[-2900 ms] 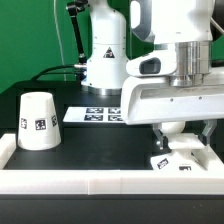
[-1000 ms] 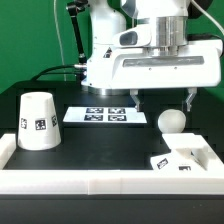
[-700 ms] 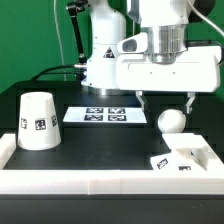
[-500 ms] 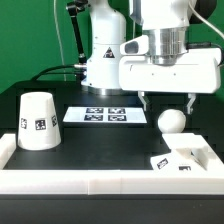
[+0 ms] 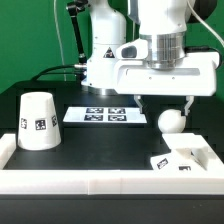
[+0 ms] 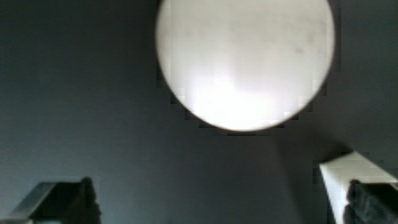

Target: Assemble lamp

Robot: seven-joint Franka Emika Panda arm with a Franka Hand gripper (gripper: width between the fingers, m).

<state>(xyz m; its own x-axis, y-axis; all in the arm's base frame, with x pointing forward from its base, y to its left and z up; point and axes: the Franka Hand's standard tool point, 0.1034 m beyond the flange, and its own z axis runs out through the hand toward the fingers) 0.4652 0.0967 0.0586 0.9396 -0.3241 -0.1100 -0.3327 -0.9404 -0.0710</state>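
Black matte table [image 5: 100, 145], green backdrop, white raised rim [image 5: 100, 182] along the front edge. Three lamp parts, all white plastic, shade and base with small black-and-white square tags, one of each:
- large tapered cup-like shade [image 5: 38, 120] – mouth down, on the exterior view's left, well apart from the rest
- smooth ball-shaped bulb [image 5: 170, 121] – resting on the table towards the exterior view's right, behind the base
- low sloped square base [image 5: 186, 158] – front corner on the exterior view's right, near the rim

One thin flat marker board [image 5: 100, 115] lies between shade and bulb, further back. One glossy white robot arm; its end effector [image 5: 165, 106] hangs just above the bulb, two dark fingers [image 5: 141, 103] spread wide – holding nothing. Wrist view: the bulb [image 6: 246, 60] shows as a bright oval, with both fingertips [image 6: 361, 185] clear of it.
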